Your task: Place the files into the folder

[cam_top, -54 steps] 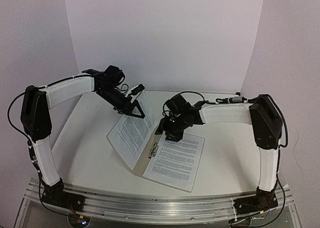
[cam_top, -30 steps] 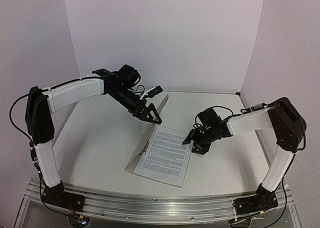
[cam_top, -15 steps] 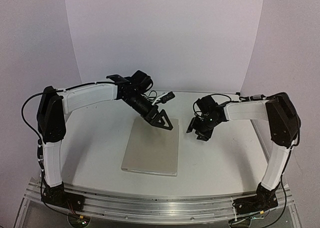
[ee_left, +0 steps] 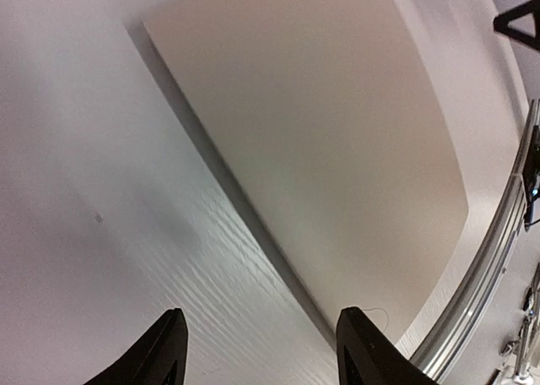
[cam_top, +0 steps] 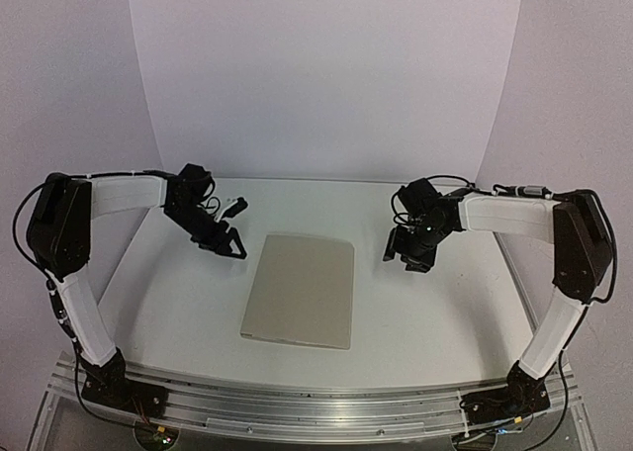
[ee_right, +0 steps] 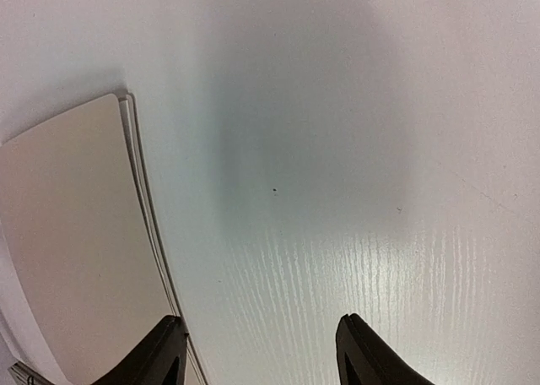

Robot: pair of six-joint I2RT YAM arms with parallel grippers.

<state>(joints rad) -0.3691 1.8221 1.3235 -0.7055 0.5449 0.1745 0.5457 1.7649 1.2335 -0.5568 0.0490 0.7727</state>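
Hovering low over the table, just off the far left corner of the folder, the left gripper [cam_top: 229, 239] points down with its jaws spread and nothing between them. My guess is that it is parked clear of the cover so as not to disturb it.

The folder [cam_top: 302, 291] lies shut and flat in the middle, between the two arms, with its plain tan cover up and its long sides running roughly front to back. The files are not in sight. No loose sheet lies anywhere on the table, so they are probably inside, and the right wrist view shows thin stacked edges along the cover's side. The task looks as good as done.

Right of the folder's far corner, the right gripper [cam_top: 408, 256] also hangs apart from it, with its jaws likewise spread on nothing but air.

The table [cam_top: 445, 313] is white with a faint wood-grain texture and a soft sheen under the light. Plain pale walls [cam_top: 326, 75] close it in on three sides, and a metal rail [cam_top: 297, 404] at the near edge carries both arm bases.
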